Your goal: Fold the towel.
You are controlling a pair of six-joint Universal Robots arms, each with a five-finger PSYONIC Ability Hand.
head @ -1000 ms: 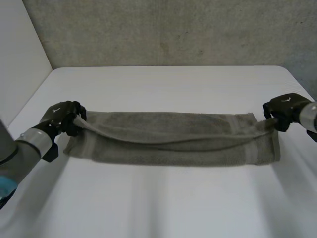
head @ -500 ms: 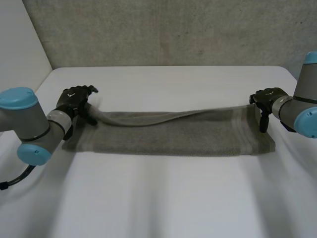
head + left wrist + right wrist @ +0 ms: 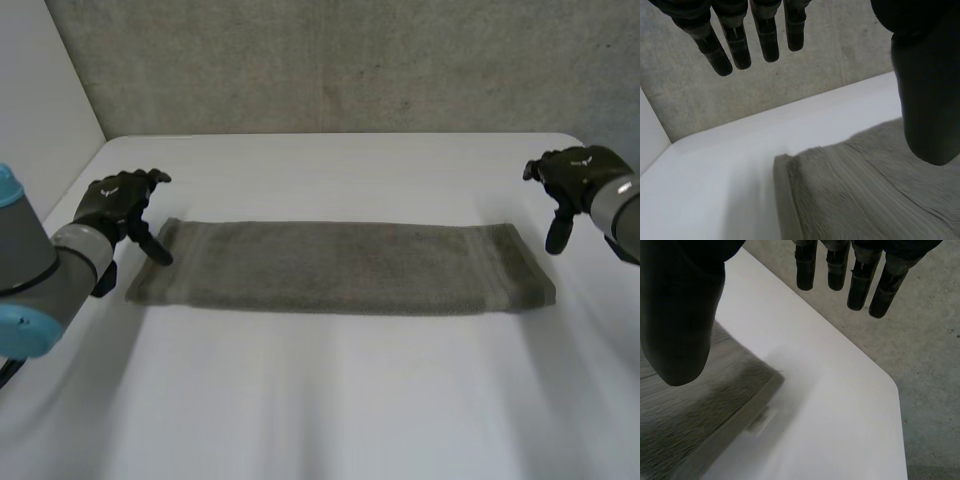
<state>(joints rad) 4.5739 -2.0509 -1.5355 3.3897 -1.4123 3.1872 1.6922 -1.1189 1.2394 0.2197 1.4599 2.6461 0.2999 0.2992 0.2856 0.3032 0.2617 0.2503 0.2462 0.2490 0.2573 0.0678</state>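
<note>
A grey-green towel [image 3: 340,265] lies folded into a long flat strip across the middle of the white table [image 3: 330,400]. My left hand [image 3: 118,200] hovers just off the strip's left end, open, with nothing held. In the left wrist view its straight fingers [image 3: 742,40] and thumb stand apart above the towel's end [image 3: 860,190]. Open and empty too, my right hand [image 3: 570,178] hangs just beyond the right end. Its fingers [image 3: 840,270] spread over the towel's corner [image 3: 710,415], where a small white label [image 3: 762,421] shows.
A rough concrete wall [image 3: 340,60] rises behind the table's far edge. A pale wall panel [image 3: 40,100] closes the left side. My grey arms with light-blue caps reach in from both sides.
Both hands have let go of the towel's upper layer, which has dropped flat onto the strip. The hands have opened and drawn outward, away from the towel's ends.
</note>
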